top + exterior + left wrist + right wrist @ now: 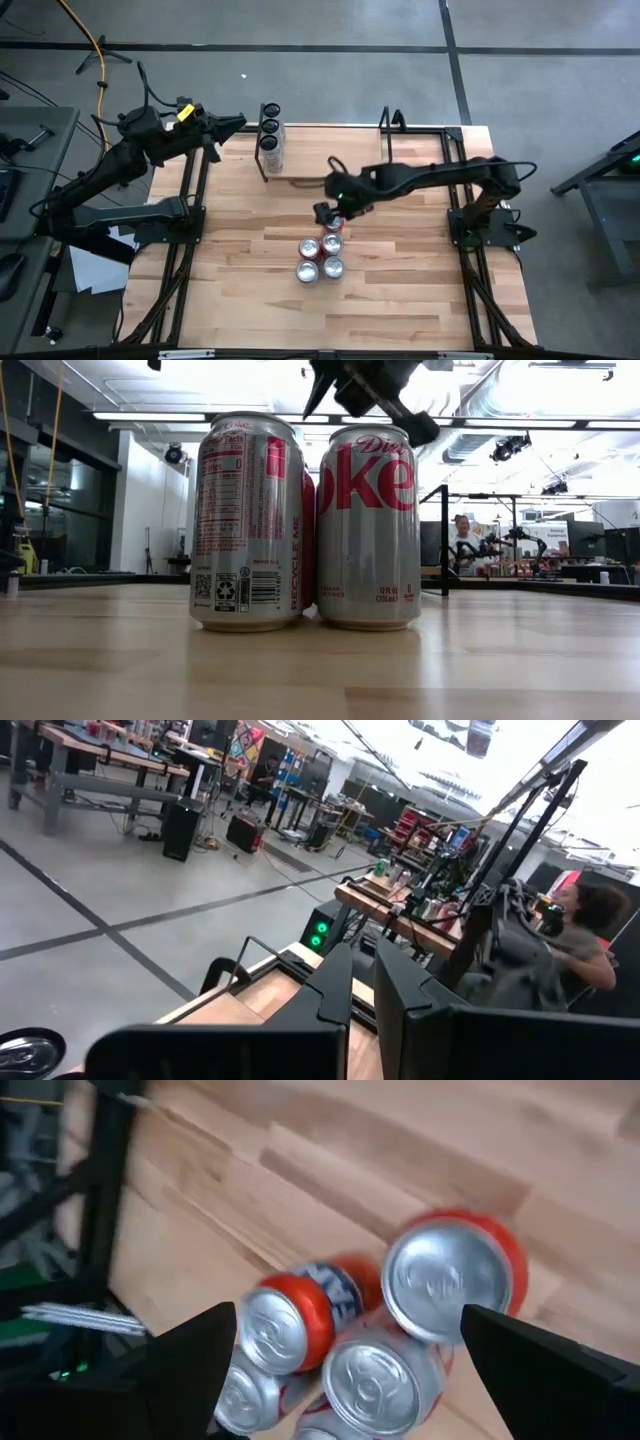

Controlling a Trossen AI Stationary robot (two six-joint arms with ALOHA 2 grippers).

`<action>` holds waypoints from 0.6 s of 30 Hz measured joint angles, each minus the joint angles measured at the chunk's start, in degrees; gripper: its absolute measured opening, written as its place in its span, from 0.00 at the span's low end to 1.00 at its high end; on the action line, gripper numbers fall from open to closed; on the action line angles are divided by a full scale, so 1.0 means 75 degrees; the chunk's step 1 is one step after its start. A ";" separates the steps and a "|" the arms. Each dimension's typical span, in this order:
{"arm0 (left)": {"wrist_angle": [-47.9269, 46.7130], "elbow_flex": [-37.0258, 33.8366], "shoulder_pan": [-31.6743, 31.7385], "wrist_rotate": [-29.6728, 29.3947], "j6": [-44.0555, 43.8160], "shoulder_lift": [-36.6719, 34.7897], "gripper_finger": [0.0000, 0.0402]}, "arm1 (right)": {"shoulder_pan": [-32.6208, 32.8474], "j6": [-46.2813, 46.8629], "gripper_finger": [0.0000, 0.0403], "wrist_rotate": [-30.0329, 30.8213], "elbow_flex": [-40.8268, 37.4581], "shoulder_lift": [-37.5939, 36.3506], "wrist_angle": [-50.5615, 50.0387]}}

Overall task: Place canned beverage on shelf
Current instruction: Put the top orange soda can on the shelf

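Several silver-and-red beverage cans (320, 257) stand upright in a cluster on the tabletop; the low view shows two of them (368, 528) side by side. My right gripper (328, 212) hangs open just above the cluster's far side, tilted downward. In its wrist view its fingers (348, 1320) spread wide over the can tops (455, 1275) without touching them. The shelf (300, 160) sits at the table's far edge, with three cans (269, 127) standing at its left end. My left gripper (235, 125) is shut, level, left of those cans.
The table's black frame rails (190, 220) run along its left and right sides. The bare wooden tabletop (400, 290) stretches near and right of the can cluster. A person (585, 935) sits in the room beyond the table.
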 joint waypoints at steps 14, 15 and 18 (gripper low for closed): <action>-0.0010 0.0000 0.0000 0.0476 0.0408 0.0000 0.00 | 0.0191 0.1102 0.93 0.1218 0.0346 0.0389 -0.1307; -0.0015 0.0000 0.0000 0.0477 0.0411 0.0000 0.00 | 0.0191 0.1176 0.93 0.1261 0.0355 0.0391 -0.1349; -0.0034 0.0000 0.0000 0.0475 0.0413 0.0000 0.00 | 0.0191 0.1303 0.93 0.1254 0.0373 0.0402 -0.1324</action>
